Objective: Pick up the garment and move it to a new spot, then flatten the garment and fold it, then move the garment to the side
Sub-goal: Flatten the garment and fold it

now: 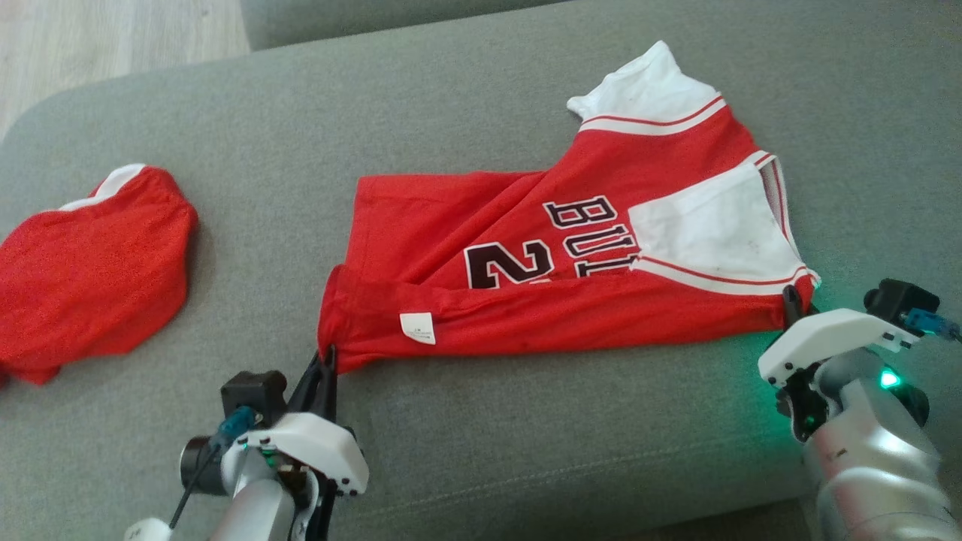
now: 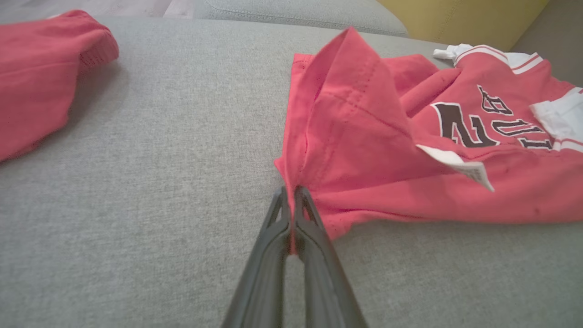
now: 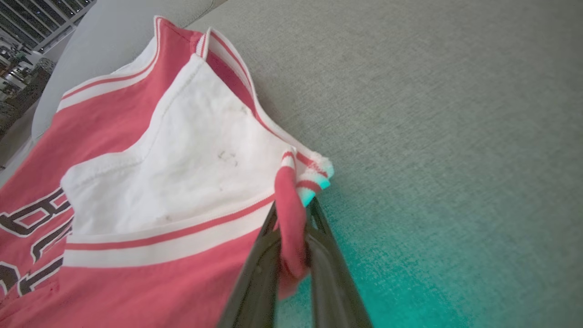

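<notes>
1. Head view shows a grey sofa cushion (image 1: 466, 451) that carries a red jersey (image 1: 571, 248) with white shoulder panels, dark letters and a dark number.
2. The jersey lies lengthwise from the middle of the cushion toward its right edge. Its hem is on the left and its white shoulder parts are on the right.
3. The near long side of the jersey is folded over, so a small white label (image 1: 418, 327) lies on top of the red cloth.
4. The left gripper (image 1: 325, 364) is at the near left corner of the jersey. In the left wrist view its two dark fingers are pressed together, with the red hem corner pinched between them. The cloth just above the tips stands up in a peak.
5. The right gripper (image 1: 791, 300) is at the near right corner of the jersey, at the striped armhole edge. In the right wrist view a roll of red cloth sits between its two fingers, and they clamp it.
6. A green light (image 1: 889, 379) shines on the right wrist and colours the cushion beside it.
7. A second red garment (image 1: 90, 270) with white trim lies bunched near the left edge of the cushion, well apart from the jersey.
8. Pale wooden floor (image 1: 113, 45) is visible beyond the far left corner of the cushion.
</notes>
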Controlling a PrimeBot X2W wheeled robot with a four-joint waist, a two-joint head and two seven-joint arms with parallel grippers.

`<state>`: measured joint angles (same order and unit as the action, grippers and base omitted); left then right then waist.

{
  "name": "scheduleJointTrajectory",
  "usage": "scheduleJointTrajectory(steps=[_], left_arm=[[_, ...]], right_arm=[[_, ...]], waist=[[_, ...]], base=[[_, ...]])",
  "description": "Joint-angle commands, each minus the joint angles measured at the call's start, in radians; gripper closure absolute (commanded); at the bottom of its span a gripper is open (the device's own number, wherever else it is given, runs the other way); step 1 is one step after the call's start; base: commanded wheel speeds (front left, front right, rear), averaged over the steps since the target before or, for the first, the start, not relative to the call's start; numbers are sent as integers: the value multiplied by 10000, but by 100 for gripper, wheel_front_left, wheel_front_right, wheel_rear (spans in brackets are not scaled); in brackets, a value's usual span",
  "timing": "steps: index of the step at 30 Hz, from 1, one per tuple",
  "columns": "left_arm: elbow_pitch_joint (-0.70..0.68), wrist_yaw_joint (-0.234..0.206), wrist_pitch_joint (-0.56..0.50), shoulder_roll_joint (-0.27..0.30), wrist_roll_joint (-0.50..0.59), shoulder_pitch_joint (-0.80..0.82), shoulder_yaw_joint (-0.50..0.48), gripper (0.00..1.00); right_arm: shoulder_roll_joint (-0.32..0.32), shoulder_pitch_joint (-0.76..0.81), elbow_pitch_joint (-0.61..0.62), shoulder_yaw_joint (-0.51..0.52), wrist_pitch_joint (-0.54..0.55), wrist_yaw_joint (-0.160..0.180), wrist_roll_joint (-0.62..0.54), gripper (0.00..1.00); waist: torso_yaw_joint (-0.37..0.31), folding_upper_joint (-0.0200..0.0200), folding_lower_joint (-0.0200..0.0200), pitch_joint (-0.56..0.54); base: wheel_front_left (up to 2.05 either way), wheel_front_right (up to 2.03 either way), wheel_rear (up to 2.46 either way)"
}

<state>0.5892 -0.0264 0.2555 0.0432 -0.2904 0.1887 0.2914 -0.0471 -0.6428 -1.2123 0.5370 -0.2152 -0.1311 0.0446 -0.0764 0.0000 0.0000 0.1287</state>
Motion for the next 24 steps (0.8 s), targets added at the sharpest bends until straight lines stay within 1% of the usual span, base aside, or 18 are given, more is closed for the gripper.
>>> scheduleJointTrajectory(steps=[1,7,10,13,15,18,19,20,21,22,24], left_arm=[[-182,-53,63,121,87,247,-445,100],[-59,-2,63,117,146,-180,-459,100],[57,55,63,111,152,-475,-395,100],[227,157,63,100,140,-821,-213,100],[320,218,63,92,93,-1041,-54,100],[387,240,63,81,-11,-1269,172,100],[408,229,63,79,-44,-1305,244,100],[416,205,63,77,-75,-1319,302,63],[375,158,63,76,-102,-1313,338,12],[312,107,63,75,-148,-1296,347,0],[119,14,63,73,-252,-1261,317,0]], right_arm=[[-43,-165,258,-68,-145,4,-250,100],[-86,404,626,811,338,4,-1166,100],[-71,759,1038,1383,746,4,-1594,100],[-47,1097,1533,1747,1119,4,-2007,100],[-39,1191,1608,1791,1337,4,-2033,100],[-36,1207,1500,1736,1388,4,-1840,100],[-35,1218,1527,1705,1304,4,-1823,17],[-35,1209,1522,1713,1251,4,-1746,0],[-34,1181,1503,1713,1217,4,-1660,0],[-34,1141,1478,1643,1168,4,-1597,0],[-34,1049,1463,1481,1003,4,-1409,0]], waist=[[-67,0,0,-129],[-224,0,0,-580],[-313,0,0,-800],[-404,0,0,-1022],[-446,0,0,-1143],[-525,0,0,-1254],[-540,0,0,-1276],[-547,0,0,-1294],[-549,0,0,-1313],[-549,0,0,-1330],[-545,0,0,-1360]], base=[[0,0,0],[0,0,0],[0,0,0],[0,0,0],[0,0,0],[0,0,0],[0,0,0],[0,0,0],[0,0,0],[0,0,0],[0,0,0]])
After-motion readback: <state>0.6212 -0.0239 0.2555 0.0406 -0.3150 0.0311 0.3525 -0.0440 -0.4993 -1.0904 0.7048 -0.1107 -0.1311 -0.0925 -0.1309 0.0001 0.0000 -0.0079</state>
